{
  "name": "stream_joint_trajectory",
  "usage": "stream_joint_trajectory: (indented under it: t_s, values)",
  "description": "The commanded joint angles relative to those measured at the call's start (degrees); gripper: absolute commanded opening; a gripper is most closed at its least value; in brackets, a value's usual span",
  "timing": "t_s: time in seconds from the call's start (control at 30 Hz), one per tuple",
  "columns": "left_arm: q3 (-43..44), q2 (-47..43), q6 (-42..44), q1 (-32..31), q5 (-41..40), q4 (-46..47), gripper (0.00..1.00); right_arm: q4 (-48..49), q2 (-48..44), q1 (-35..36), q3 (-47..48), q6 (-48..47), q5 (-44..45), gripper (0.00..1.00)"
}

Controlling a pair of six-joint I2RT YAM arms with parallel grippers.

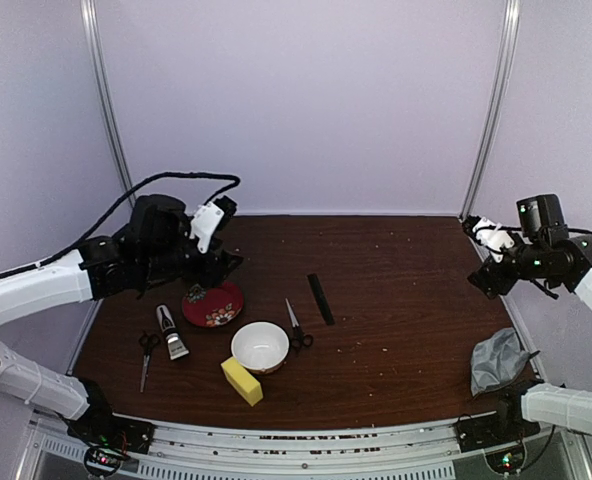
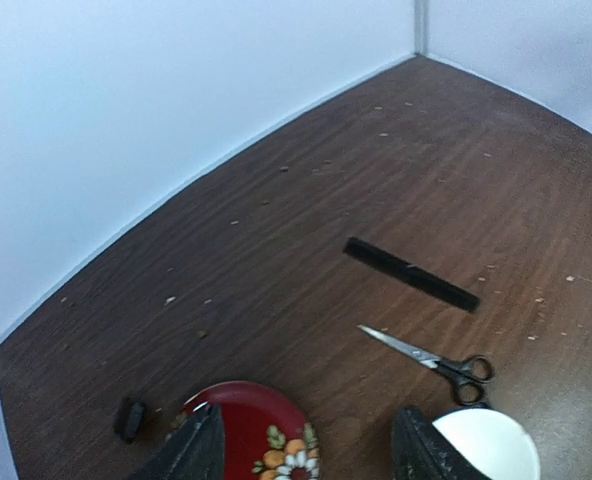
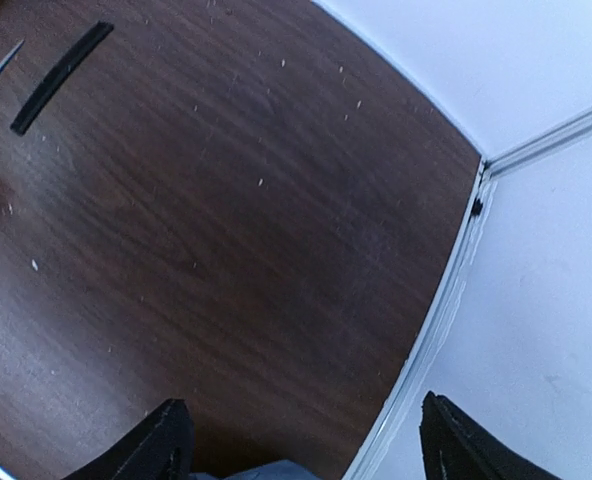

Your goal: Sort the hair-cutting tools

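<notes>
The slim black comb (image 1: 320, 298) (image 2: 411, 273) (image 3: 61, 76) lies flat mid-table. One pair of black-handled scissors (image 1: 296, 326) (image 2: 431, 358) rests just right of the white bowl (image 1: 260, 346). A second pair of scissors (image 1: 147, 355) and the black-and-silver clipper (image 1: 170, 333) lie at the front left. My left gripper (image 1: 226, 263) (image 2: 311, 445) hovers open above the far edge of the red patterned plate (image 1: 213, 303) (image 2: 246, 430), with nothing between its fingers. Raised at the far right, my right gripper (image 1: 474, 230) (image 3: 301, 440) is open and empty.
A yellow sponge (image 1: 241, 381) sits in front of the bowl. A crumpled grey cloth (image 1: 498, 360) lies at the right edge. White walls enclose the table on three sides, and crumbs dot the wood. A small black object (image 2: 129, 418) lies left of the plate.
</notes>
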Motion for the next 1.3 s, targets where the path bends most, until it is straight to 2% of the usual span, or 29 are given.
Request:
stream_joint_trajectory:
  t_s: [0.0,0.13,0.27,0.4,0.6,0.77,0.87,0.93,1.07,1.2,1.27]
  values:
    - [7.2,7.1,-0.1,-10.1,-2.1,-2.3,0.58,-14.0,-5.2,-1.7,-4.6,-10.8,4.9,0.77]
    - [14.1,15.3,0.3,-17.8,-2.8,-4.4,0.57,-19.8,-8.8,-2.9,-10.1,-17.0,9.3,0.73]
    - [20.2,22.8,0.9,-21.5,-2.5,-6.1,0.56,-25.4,-11.5,-3.4,-11.7,-20.8,12.2,0.72]
    - [23.4,27.3,1.6,-22.0,-1.3,-6.4,0.55,-26.0,-11.3,-3.5,-12.0,-22.4,12.9,0.71]
    - [25.9,29.8,4.0,-22.0,-2.2,-8.2,0.55,-25.4,-5.9,-3.5,-12.5,-24.9,11.8,0.67]
    - [25.8,30.5,5.4,-22.0,-4.3,-8.4,0.56,-20.5,-2.1,-3.5,-13.9,-27.3,11.5,0.66]
    - [25.8,30.9,5.6,-22.0,-5.2,-8.4,0.56,-18.3,1.2,-3.6,-14.9,-29.9,10.5,0.62]
    - [25.7,31.2,5.6,-22.0,-5.7,-8.4,0.56,-17.6,3.2,-3.5,-15.4,-31.6,9.1,0.53]
    - [24.8,31.5,5.5,-22.0,-6.8,-8.2,0.56,-16.7,6.9,-3.4,-13.7,-32.7,3.0,0.29]
    - [23.4,31.3,5.1,-22.0,-8.6,-7.7,0.55,-14.1,11.8,-1.5,-10.5,-28.1,-3.3,0.01]
    - [23.0,31.2,4.8,-22.0,-9.7,-7.7,0.54,-12.3,14.0,0.3,-8.8,-24.9,-5.0,0.00]
